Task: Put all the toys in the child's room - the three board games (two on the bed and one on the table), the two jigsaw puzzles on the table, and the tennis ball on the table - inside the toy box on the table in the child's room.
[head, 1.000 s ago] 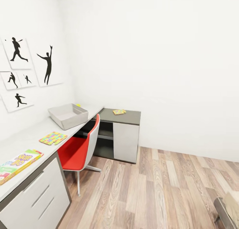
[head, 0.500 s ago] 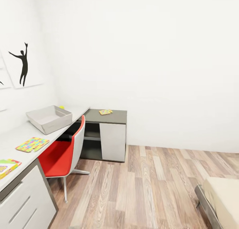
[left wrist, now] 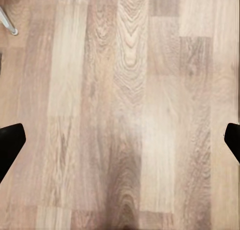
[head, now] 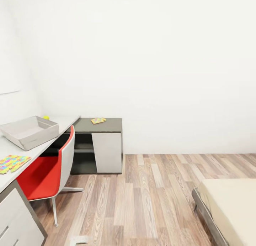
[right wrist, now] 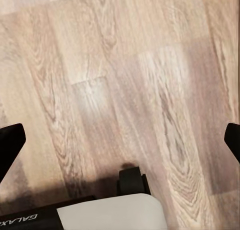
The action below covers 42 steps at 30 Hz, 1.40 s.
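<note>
While both claws gape | 1 toy box [head: 30,132] | 2 jigsaw puzzles [head: 12,163] | 1 tennis ball [head: 46,117]

The toy box [head: 28,132] was light grey on a pale white desk [head: 21,151], with a jigsaw [head: 12,163] of yellow, green, blue and pink pieces near it and a yellow-green ball [head: 46,117] behind. The chair [head: 46,167] was red inside with a white back, the cabinet [head: 101,146] dark grey with a pale door. The floor [head: 153,203] was brown wood plank, the walls white, the bed [head: 231,207] cream in a grey frame.
</note>
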Tool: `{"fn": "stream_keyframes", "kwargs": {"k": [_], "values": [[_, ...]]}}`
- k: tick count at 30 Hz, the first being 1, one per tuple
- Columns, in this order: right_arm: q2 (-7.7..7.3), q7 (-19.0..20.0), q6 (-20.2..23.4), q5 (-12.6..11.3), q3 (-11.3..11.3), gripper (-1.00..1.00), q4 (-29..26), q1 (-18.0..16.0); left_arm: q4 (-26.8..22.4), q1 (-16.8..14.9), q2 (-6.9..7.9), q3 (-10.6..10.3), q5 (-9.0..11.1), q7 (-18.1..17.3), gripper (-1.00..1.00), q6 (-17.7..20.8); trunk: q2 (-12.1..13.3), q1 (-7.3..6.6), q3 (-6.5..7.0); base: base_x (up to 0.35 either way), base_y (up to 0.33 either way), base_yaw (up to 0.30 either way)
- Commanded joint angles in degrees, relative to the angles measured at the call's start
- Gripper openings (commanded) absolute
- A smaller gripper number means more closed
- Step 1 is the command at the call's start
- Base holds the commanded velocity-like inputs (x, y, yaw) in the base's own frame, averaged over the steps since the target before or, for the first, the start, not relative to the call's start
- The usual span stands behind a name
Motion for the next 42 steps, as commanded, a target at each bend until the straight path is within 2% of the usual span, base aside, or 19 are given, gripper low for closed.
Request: {"fn": "stream_keyframes", "kwargs": {"k": [1,6,19,23,27,31,37,42], "values": [[0.05,0.1,0.2,-0.6,-0.1,1.0,-0.1,0.0,-0.1,0.0,-0.01,0.0,0.1,0.2,1.0,0.2,0.0,0.0,-0.1,0.0,0.0,-0.267],[0.41,0.4,0.1,-0.6,0.0,1.0,-0.1,0.0,-0.1,0.1,-0.12,-0.1,0.0,0.2,1.0,0.2,0.0,0.0,-0.24,0.0,0.0,-0.17],[0.91,-0.7,-0.9,-0.4,0.1,1.0,-0.1,0.6,-0.1,0.1,0.34,0.0,0.0,0.2,1.0,0.0,0.0,0.0,-0.27,0.0,0.0,-0.011],[1.42,-2.5,-6.9,-0.4,0.1,1.0,0.3,0.6,-0.1,0.1,0.35,0.0,0.0,0.2,1.0,0.0,0.0,0.0,-0.27,0.0,0.0,0.0],[2.18,-6.4,-17.9,-0.4,0.1,1.0,0.7,0.6,0.1,0.1,0.28,0.0,0.0,0.2,1.0,0.0,0.0,0.0,-0.27,0.0,0.0,0.0],[2.27,-7.7,-21.4,-0.3,0.1,1.0,0.8,0.5,0.9,0.1,0.27,0.0,0.0,0.1,1.0,-0.1,0.0,0.0,-0.27,0.0,0.0,0.0],[2.47,-7.9,-21.7,-0.5,0.0,1.0,0.8,0.4,1.2,0.1,0.02,0.0,0.0,0.1,1.0,-0.1,0.0,0.0,-0.27,0.0,0.0,0.0],[2.67,-7.6,-18.7,-0.3,0.1,1.0,0.7,0.4,1.2,0.1,0.14,0.0,0.0,0.1,1.0,-0.1,0.0,0.0,-0.27,0.0,0.0,0.0]]}}
